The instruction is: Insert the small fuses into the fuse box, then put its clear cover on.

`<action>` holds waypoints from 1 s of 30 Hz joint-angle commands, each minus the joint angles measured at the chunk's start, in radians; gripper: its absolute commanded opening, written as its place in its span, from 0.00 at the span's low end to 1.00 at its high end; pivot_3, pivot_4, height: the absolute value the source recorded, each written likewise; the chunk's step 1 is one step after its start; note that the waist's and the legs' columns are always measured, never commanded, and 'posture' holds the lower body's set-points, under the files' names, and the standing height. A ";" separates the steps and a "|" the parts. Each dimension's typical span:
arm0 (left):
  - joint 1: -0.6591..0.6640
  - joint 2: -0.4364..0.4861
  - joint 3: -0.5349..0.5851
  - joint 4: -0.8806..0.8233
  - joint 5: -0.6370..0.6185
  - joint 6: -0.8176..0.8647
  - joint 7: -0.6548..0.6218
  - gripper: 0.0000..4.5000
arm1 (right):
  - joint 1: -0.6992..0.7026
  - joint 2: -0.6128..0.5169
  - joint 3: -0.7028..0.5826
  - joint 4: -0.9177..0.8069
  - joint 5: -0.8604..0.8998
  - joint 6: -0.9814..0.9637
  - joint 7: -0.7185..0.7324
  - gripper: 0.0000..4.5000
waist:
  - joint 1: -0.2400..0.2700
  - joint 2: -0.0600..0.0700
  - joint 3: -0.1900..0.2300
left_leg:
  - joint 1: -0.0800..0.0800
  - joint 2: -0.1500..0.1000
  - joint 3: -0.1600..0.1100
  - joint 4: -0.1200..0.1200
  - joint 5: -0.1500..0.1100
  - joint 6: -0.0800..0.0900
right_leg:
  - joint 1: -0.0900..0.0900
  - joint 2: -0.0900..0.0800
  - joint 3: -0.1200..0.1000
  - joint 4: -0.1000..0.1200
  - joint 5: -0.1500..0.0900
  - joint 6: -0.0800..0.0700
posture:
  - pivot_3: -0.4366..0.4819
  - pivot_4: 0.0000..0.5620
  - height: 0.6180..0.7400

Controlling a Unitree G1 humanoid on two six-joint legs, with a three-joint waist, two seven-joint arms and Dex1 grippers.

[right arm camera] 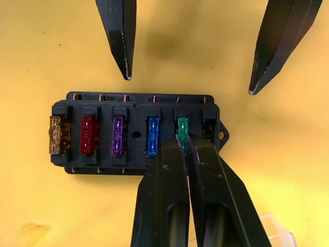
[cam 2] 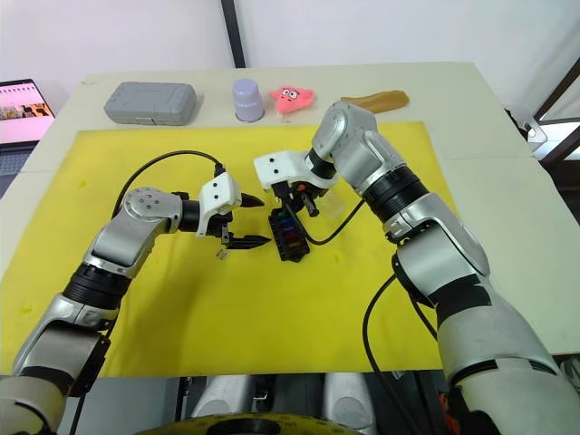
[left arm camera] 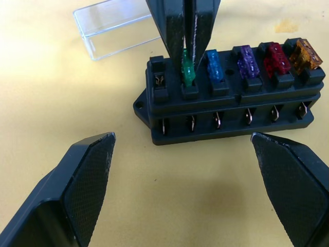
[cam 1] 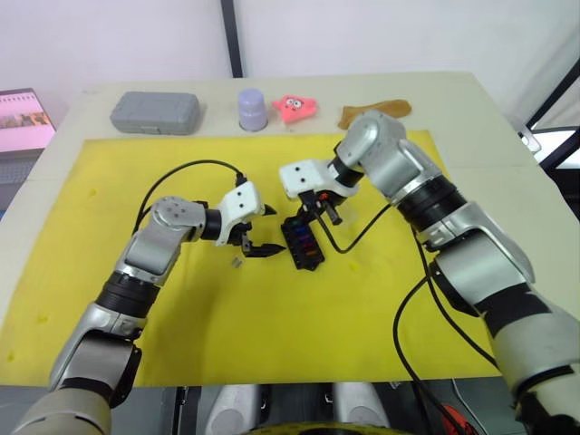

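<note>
Now right pincer [right arm camera: 184, 146] pinching green fuse [right arm camera: 182, 128] at its slot in fuse box [left arm camera: 226, 116], beside blue, purple, red and amber fuses already seated. Left pincer [left arm camera: 190, 185] spread wide, just beside box. Clear cover [left arm camera: 115, 28] lies near on yellow mat [cam 1: 109, 236].

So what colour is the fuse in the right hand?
Green fuse, clearest in the right wrist view.
</note>
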 commanded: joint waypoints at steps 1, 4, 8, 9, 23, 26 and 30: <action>-0.010 -0.002 -0.001 -0.022 0.002 -0.008 0.000 0.99 | 0.007 0.006 0.003 0.012 -0.031 -0.011 -0.026 0.00 | 0.000 0.000 0.000 | 0.000 0.000 0.000 0.000 0.000 0.000 | 0.000 0.000 0.000 0.000 0.000 0.000 | 0.48 0.27 0.92; -0.010 -0.003 -0.001 -0.022 0.002 -0.008 -0.001 0.99 | 0.005 0.007 0.000 0.015 -0.030 -0.008 -0.026 0.00 | 0.000 0.000 0.000 | 0.000 0.000 0.000 0.000 0.000 0.000 | 0.000 0.000 0.000 0.002 0.000 0.000 | 0.48 0.27 0.92; -0.009 -0.002 -0.001 -0.023 0.002 -0.007 -0.001 0.99 | -0.005 0.006 -0.009 0.009 -0.023 -0.005 -0.024 0.00 | 0.000 0.000 0.000 | 0.000 0.000 0.000 0.000 0.000 -0.001 | 0.000 0.000 0.000 0.002 0.000 0.000 | 0.48 0.27 0.92; -0.009 -0.002 0.000 -0.023 0.002 -0.006 -0.001 0.99 | -0.007 0.005 -0.012 0.007 -0.022 -0.005 -0.024 0.00 | 0.000 0.000 0.000 | 0.000 0.000 0.000 0.000 0.000 -0.001 | 0.000 0.000 0.000 0.002 0.000 0.000 | 0.48 0.27 0.92; -0.008 0.002 0.000 -0.017 0.004 -0.010 -0.002 1.00 | -0.017 -0.005 -0.037 -0.018 -0.011 -0.001 -0.035 0.22 | 0.000 0.000 0.000 | 0.000 0.000 0.000 0.000 0.000 -0.001 | -0.001 0.000 0.000 0.002 0.000 0.000 | 0.48 0.27 0.92; -0.010 0.002 0.001 -0.014 0.004 -0.012 -0.003 1.00 | -0.016 -0.004 -0.037 -0.020 -0.008 0.002 -0.037 0.43 | 0.001 0.000 0.000 | 0.000 0.000 0.000 0.000 0.000 -0.001 | -0.001 0.000 0.000 0.002 0.000 0.000 | 0.48 0.27 0.92; -0.007 0.003 0.001 -0.016 0.005 -0.011 -0.001 1.00 | -0.017 -0.007 -0.042 -0.025 -0.003 0.000 -0.037 0.43 | 0.000 0.000 0.000 | 0.000 0.000 0.000 0.000 0.000 -0.001 | -0.001 0.000 0.000 0.002 0.000 0.000 | 0.48 0.27 0.92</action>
